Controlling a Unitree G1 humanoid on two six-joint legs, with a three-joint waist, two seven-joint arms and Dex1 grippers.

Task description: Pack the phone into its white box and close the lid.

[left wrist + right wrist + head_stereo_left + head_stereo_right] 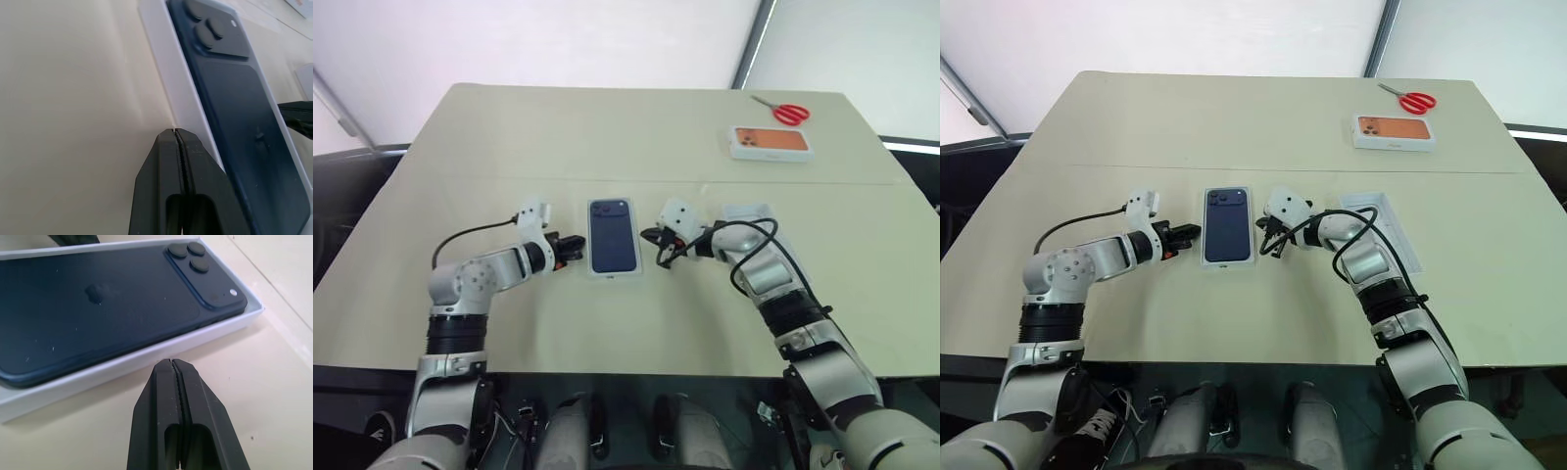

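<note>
Table (607, 323): pale beige surface, seam running across its middle.

Left gripper (579, 241): black fingers pressed together, holding nothing; tips just beside the left long edge of the white box, pointing toward it. In the left wrist view the closed fingers (178, 161) sit close to the box wall; contact cannot be judged.

Right gripper (657, 238): black fingers likewise pressed together and empty, tips just beside the right long edge of the white box, pointing toward it from the opposite side. The right wrist view shows the closed fingers (178, 396) near the box wall.

White box (613, 270): shallow, open, lying flat on the table between the two grippers.

Phone (612, 235): dark navy-blue, lying back-up inside the white box, camera cluster in the far left corner.

Lid (1400, 235): white, lying on the table to the right of the box, partly behind the right arm.

Orange-picture box (771, 142): white, far right of the table.

Scissors (785, 111): red-handled, just beyond the orange-picture box, near the far edge.
</note>
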